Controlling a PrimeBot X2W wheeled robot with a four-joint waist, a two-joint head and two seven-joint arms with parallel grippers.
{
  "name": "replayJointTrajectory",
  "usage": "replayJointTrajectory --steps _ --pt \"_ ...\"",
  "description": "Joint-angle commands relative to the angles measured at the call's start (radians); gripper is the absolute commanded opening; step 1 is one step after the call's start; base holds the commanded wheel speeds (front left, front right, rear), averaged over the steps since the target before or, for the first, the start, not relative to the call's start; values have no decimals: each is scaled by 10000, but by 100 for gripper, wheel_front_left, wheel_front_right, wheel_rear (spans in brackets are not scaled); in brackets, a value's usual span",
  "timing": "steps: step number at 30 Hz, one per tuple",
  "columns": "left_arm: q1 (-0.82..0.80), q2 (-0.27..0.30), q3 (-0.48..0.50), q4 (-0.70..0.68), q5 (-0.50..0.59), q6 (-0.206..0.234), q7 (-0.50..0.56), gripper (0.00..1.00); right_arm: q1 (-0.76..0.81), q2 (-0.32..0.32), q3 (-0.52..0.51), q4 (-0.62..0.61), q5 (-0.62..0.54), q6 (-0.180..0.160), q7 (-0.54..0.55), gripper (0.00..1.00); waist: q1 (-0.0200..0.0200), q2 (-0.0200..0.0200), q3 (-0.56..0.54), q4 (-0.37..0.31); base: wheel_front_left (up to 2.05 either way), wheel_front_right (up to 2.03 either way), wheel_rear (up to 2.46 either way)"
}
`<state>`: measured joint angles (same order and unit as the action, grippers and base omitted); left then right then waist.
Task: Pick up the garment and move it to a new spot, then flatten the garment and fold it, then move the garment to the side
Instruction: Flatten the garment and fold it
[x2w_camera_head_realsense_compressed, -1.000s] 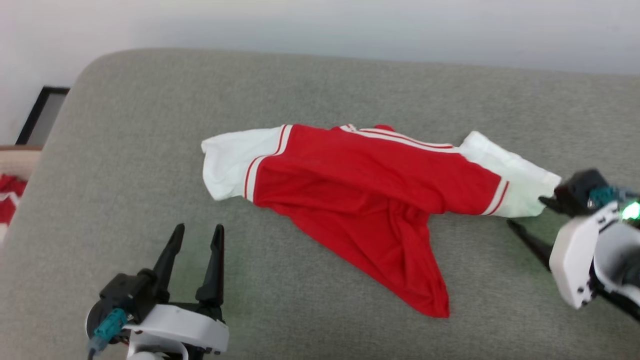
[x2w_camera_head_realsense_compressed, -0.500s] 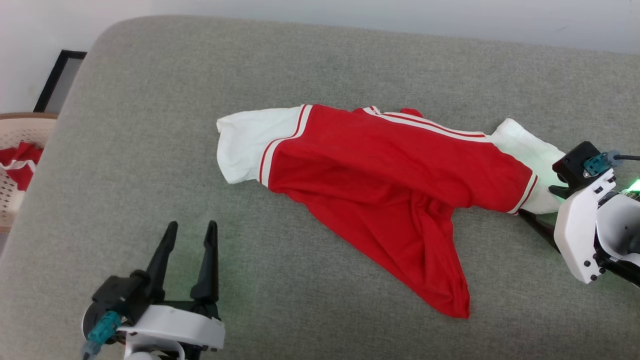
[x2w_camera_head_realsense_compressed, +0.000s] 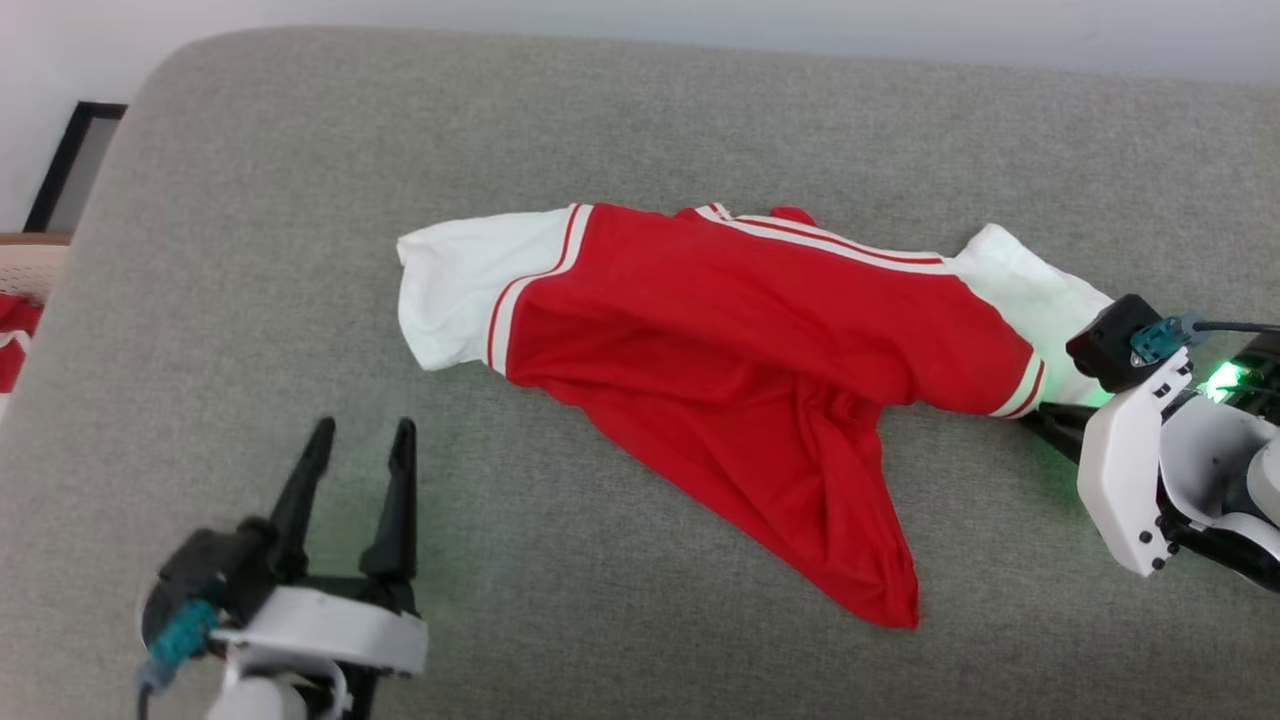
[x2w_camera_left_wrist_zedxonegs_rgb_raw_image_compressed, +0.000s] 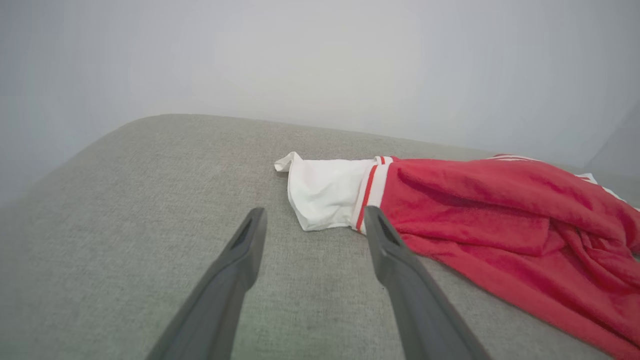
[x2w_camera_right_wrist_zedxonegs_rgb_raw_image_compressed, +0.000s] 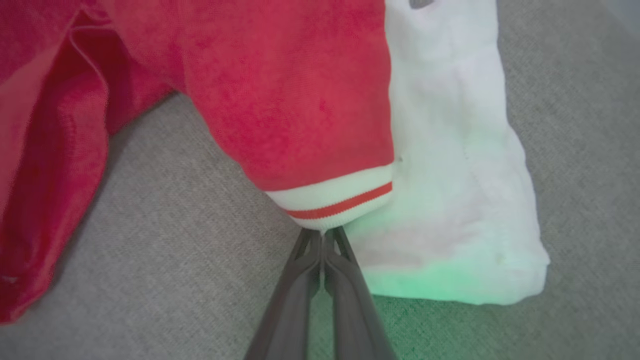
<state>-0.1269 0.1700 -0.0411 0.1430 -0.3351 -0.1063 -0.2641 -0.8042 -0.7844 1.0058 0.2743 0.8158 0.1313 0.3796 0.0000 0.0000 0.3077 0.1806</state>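
Observation:
The garment (x2w_camera_head_realsense_compressed: 720, 330) lies crumpled across the grey cushion: a red body with white sleeve panels at both ends and red-white stripe trim. Its lower hem runs to a point near the front. My right gripper (x2w_camera_head_realsense_compressed: 1035, 413) is at the garment's right end. In the right wrist view the fingers (x2w_camera_right_wrist_zedxonegs_rgb_raw_image_compressed: 324, 232) are pressed together, pinching the striped trim of the garment (x2w_camera_right_wrist_zedxonegs_rgb_raw_image_compressed: 300, 100) where it meets the white panel. My left gripper (x2w_camera_head_realsense_compressed: 363, 430) stands open at the front left, short of the cloth. In the left wrist view its tips (x2w_camera_left_wrist_zedxonegs_rgb_raw_image_compressed: 315, 212) point at the white left sleeve of the garment (x2w_camera_left_wrist_zedxonegs_rgb_raw_image_compressed: 500, 200).
The grey cushion (x2w_camera_head_realsense_compressed: 640, 120) is a wide soft surface with a rounded far-left corner and a pale wall behind it. Beyond its left edge stands a pale basket (x2w_camera_head_realsense_compressed: 25, 262) holding red cloth, and a black frame (x2w_camera_head_realsense_compressed: 70, 165) leans behind it.
My right gripper has gone from open to shut on the striped trim at the garment's right end. The head camera has shifted. The left gripper stays open.

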Motion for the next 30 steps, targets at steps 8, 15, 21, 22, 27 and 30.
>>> replayJointTrajectory --steps 8,15,21,22,27,30 --pt "-1995 2110 -1001 738 -152 -241 1065 100 -485 -76 479 150 192 -10 -534 0 0 0 87 -215 0 0 0" --pt "-5154 4750 -4955 1169 -4276 -234 4405 100 -935 56 851 76 213 -10 -587 0 0 0 413 -572 0 0 0" --pt "-7993 5668 -7344 2231 -6459 -235 6026 100 -1494 132 1040 -136 90 -10 -555 0 0 0 1074 -1055 0 0 0" --pt "-8399 5754 -7662 2483 -6657 -237 6179 100 -1609 183 1082 -211 61 -10 -529 0 0 0 1228 -1179 0 0 0" --pt "-9936 6005 -9125 3434 -7399 -236 6553 100 -2056 371 1229 -456 -163 -10 -461 0 0 0 1875 -1734 0 0 0" --pt "-10525 6166 -9915 3783 -7790 -236 6694 100 -2194 454 1298 -545 -302 -12 -453 0 0 0 2152 -2011 0 0 0"
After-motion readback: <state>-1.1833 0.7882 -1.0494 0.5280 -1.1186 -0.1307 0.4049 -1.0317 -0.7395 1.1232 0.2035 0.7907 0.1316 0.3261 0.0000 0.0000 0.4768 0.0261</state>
